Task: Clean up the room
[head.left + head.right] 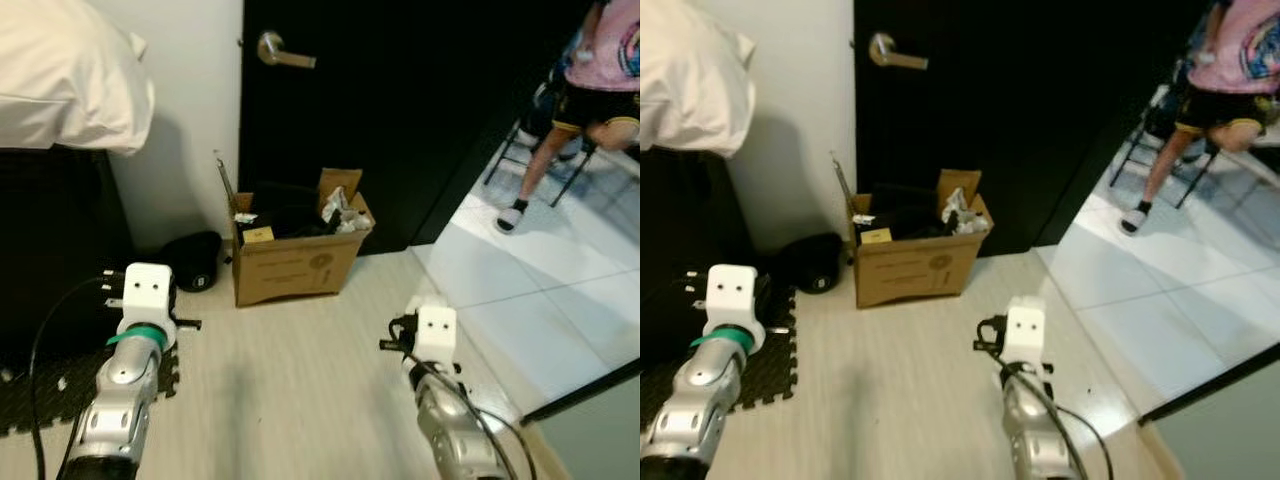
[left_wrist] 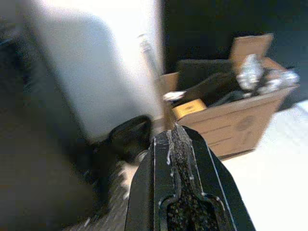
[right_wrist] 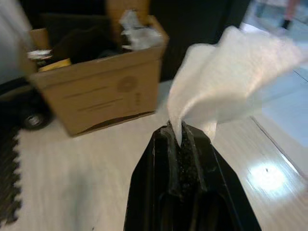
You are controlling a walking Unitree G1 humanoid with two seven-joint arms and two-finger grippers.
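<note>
Right gripper [image 3: 179,132] clamped tight on white tissue [image 3: 226,82], sheet fanned up above fingertips. Gripper hung over pale wood floor [image 1: 300,380], short of cardboard box [image 1: 295,262]. Box stood against black door [image 1: 400,110], open flaps up, stuffed with dark items and crumpled wrappers. Left gripper [image 2: 175,132] pressed closed, nothing between fingers, held out near foam mat [image 1: 40,395]. Black cap [image 1: 192,260] lay just beside box, by wall. White pillow [image 1: 60,80] sat on dark furniture. Person's legs [image 1: 545,160] showed on tiled floor beyond doorway.
</note>
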